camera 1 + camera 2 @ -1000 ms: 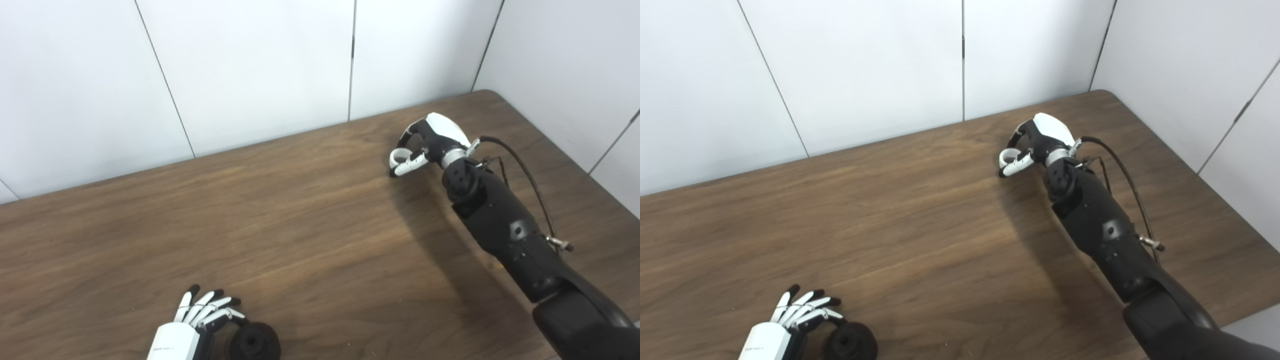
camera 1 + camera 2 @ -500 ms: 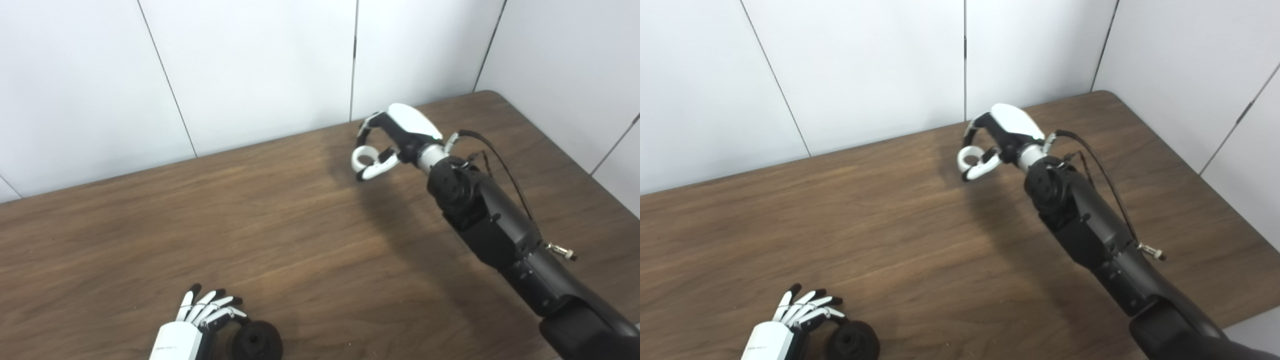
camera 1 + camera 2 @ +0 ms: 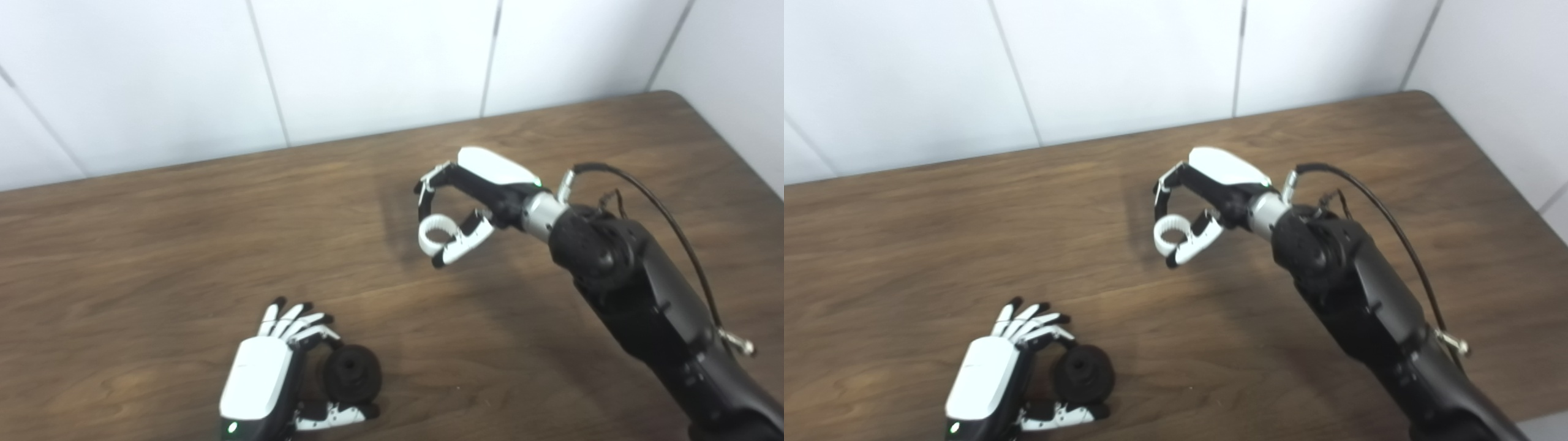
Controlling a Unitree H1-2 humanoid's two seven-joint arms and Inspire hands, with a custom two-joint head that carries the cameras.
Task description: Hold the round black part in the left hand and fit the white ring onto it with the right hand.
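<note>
While I watch through the head cameras, my left hand [image 3: 260,383] sits nearest to me at the bottom edge, low over the brown wooden bench [image 3: 153,245]. Its fingers [image 3: 294,318] reach forward and curl over the far side of the round black part [image 3: 352,372], and the thumb lies along the near side of that part, so the hand cups it between fingers and thumb. I cannot tell whether the part is lifted or rests on the bench; it shows its face with a small central hole toward the cameras.

Farther out and to the right of those fingers, my right hand [image 3: 1206,196] hangs above the bench, its black forearm coming in from the lower right corner with a cable looping along it. The fingers of this hand are bent downward and the thumb comes up from below, and between their tips they pinch the white ring [image 3: 1170,231]. The ring is clear of the bench surface, with a soft shadow on the wood just beyond it. The ring and the round black part are well apart, the ring lying ahead and to the right of the left fingers.

Beyond both hands the bench ends at a white panelled wall [image 3: 367,55].
</note>
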